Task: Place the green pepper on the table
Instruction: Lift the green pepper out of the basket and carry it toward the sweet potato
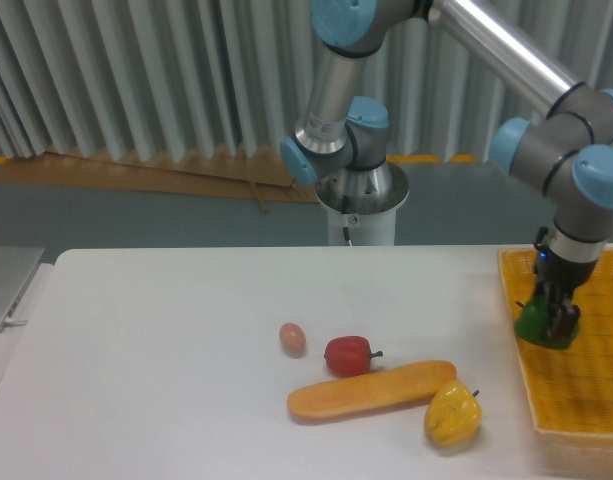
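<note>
The green pepper (534,324) hangs in the air over the left edge of the yellow basket tray (584,395), at the far right of the view. My gripper (552,322) points down and is shut on the pepper, with its dark fingers covering part of the pepper's right side. The white table (166,360) spreads out to the left of the tray, below and beside the lifted pepper.
On the table lie a small egg (292,339), a red pepper (348,355), a long bread loaf (372,390) and a yellow pepper (452,415). The robot base (362,205) stands behind the table's far edge. A grey laptop corner (8,285) sits at the far left.
</note>
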### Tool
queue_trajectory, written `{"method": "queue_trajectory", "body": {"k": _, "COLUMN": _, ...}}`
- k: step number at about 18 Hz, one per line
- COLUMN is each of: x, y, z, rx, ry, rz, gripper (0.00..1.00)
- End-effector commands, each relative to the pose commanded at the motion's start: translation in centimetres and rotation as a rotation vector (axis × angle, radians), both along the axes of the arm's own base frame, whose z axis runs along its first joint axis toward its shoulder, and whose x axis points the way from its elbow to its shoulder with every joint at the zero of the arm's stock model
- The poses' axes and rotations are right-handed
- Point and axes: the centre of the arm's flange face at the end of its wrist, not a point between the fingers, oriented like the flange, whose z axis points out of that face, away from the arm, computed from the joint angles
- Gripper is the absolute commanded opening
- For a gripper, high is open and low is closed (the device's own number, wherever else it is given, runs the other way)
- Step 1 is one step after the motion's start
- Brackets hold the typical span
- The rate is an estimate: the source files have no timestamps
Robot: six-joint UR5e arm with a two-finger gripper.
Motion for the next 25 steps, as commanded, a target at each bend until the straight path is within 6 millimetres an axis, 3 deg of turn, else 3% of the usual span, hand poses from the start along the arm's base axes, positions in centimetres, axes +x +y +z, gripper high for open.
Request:
{"method": "queue_trajectory", "body": {"k": 5, "x": 2.5, "y": 1.5, "z": 1.7, "rx": -0.014, "ry": -0.017, "rz": 0.088, "gripper": 0.43}}
{"method": "queue_trajectory", "body": {"k": 12, "x": 9.5, "y": 8.3, "z": 3.8, "rx": -0.03, "ry": -0.012, "rz": 0.22, "gripper": 0.43}}
{"method": "queue_trajectory", "body": {"k": 20, "x": 14.3, "y": 13.5, "z": 5.6, "rx": 0.003, "ry": 0.002, "rz": 0.342, "gripper": 0.43}}
{"method": "queue_trajectory", "body": {"k": 25, "x": 16.0, "y": 16.5, "z": 4.3, "rx": 0.025, "ry": 0.005, "rz": 0.358, "gripper": 0.43}}
